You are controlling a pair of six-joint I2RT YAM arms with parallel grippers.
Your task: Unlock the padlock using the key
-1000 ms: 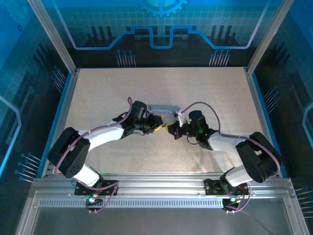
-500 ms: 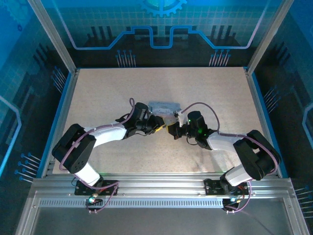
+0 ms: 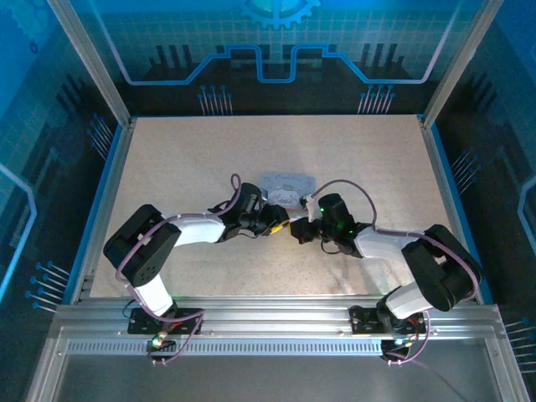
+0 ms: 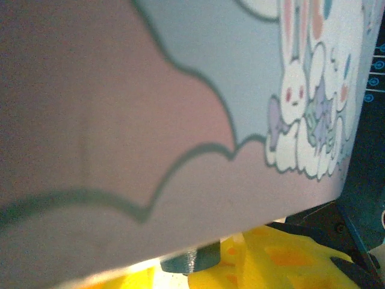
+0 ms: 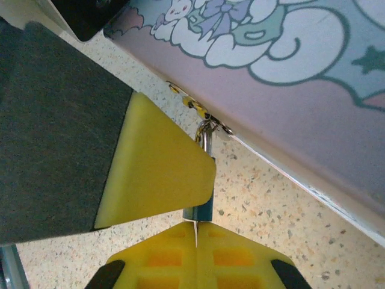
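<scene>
padlock (image 5: 204,209) body half behind yellow pad (image 5: 156,171)

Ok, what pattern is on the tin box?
The tin has white cartoon rabbits and clouds on pink and grey-blue, clearest in the left wrist view.

Tin (image 3: 285,186) mid-table, fingers (image 5: 150,171) crowded against its near wall, bare table (image 3: 167,167) open elsewhere
</scene>
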